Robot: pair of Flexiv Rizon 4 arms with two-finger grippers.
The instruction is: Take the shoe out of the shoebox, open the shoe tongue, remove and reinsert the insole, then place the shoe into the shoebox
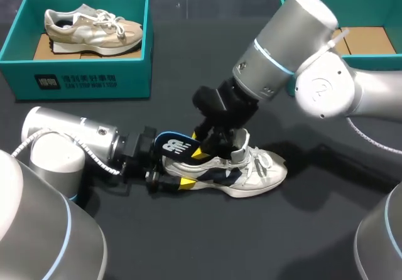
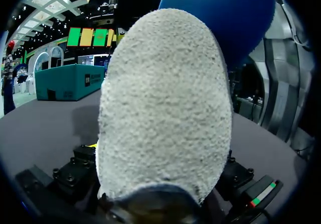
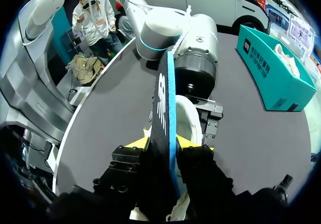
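So the shoe [image 1: 251,170] is out on the table, pretty much dead centre, lying with its toe at 3 o'clock and heel at 9. It's white with dark side panels and the laces look loose.

The left gripper [image 1: 178,174] comes in from 9 o'clock and is clamped on the heel. In the left wrist view that fuzzy grey heel [image 2: 165,108] fills nearly everything, wedged right between the fingers, with the blue underside of the insole [image 2: 220,18] poking up behind it.

The right gripper [image 1: 208,149] reaches down from 2 o'clock, sitting right over the shoe's opening. It's not yet closed tight around the insole [image 1: 174,144], which is black on top and blue underneath. The insole sticks up and out toward 10 o'clock, over the heel. The right wrist view shows it edge-on [image 3: 163,133], between the two yellow tips, with the white shoe opening just ahead.

The right box [image 1: 377,60] is at 1 o'clock, half hidden by the right arm, with some cardboard floor showing. The left box [image 1: 81,79] is at 11 o'clock and has a tan shoe [image 1: 94,30] lying in it.
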